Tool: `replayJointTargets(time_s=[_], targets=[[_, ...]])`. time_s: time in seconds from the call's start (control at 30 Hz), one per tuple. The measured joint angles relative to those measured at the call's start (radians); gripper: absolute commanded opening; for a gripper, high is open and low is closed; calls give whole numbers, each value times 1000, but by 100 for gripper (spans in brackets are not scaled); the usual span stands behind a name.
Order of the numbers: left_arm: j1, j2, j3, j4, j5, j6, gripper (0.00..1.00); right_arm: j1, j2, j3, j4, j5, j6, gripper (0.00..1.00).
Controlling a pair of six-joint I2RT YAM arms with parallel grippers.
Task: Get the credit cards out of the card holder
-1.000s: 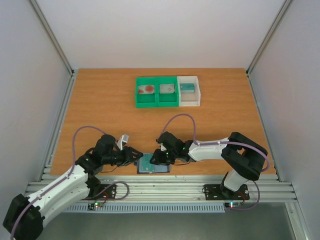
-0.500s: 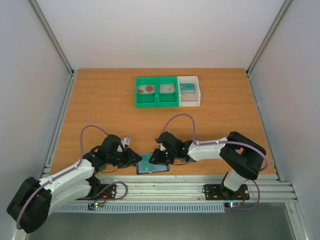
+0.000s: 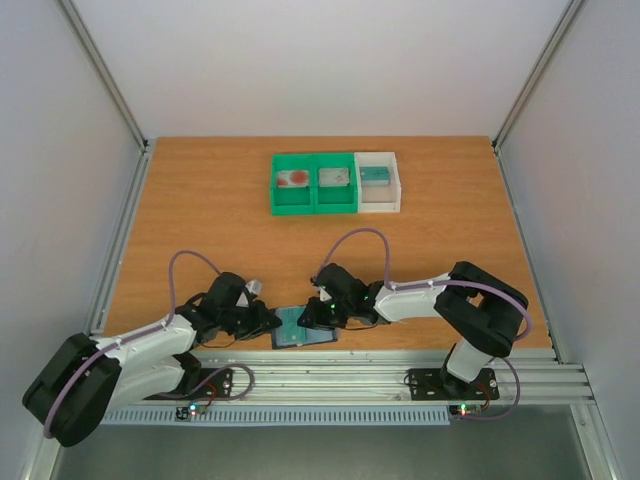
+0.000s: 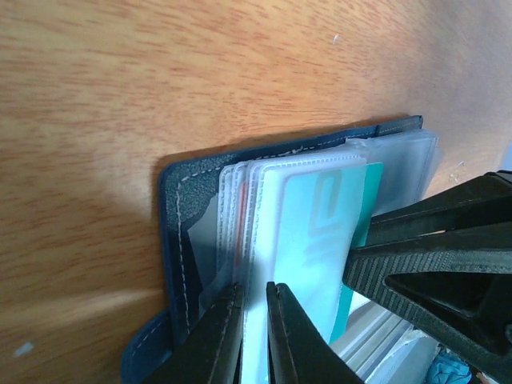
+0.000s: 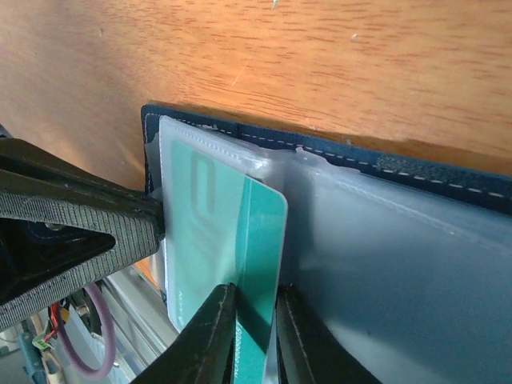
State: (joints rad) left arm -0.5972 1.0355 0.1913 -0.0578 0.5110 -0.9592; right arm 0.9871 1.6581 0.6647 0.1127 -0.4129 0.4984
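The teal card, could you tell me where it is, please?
The teal card pokes from the card holder at the table's near edge; the right wrist view shows it straddled by the right gripper.

teal card [image 5: 260,240]: one pale looped outline mark, seen through the clear sleeve [image 5: 188,160]; no letters or numbers legible
card holder [image 4: 178,200]: no brand or print to read; pale stitching only

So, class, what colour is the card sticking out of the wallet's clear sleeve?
The card is teal, clearest in the right wrist view.
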Motion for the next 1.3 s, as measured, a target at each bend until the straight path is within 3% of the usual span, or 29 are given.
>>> replayJointTargets(time_s=[0.27, 0.8, 1.3], targets=[[0, -1, -6, 14, -2, 3, 11, -5, 7, -23, 53, -11, 11, 1], [0, 6, -6, 18, -5, 10, 11, -48, -74, -84, 85, -29, 17, 1], [0, 18, 4, 22, 5, -7, 16, -67, -279, -114, -133, 62, 4, 1]])
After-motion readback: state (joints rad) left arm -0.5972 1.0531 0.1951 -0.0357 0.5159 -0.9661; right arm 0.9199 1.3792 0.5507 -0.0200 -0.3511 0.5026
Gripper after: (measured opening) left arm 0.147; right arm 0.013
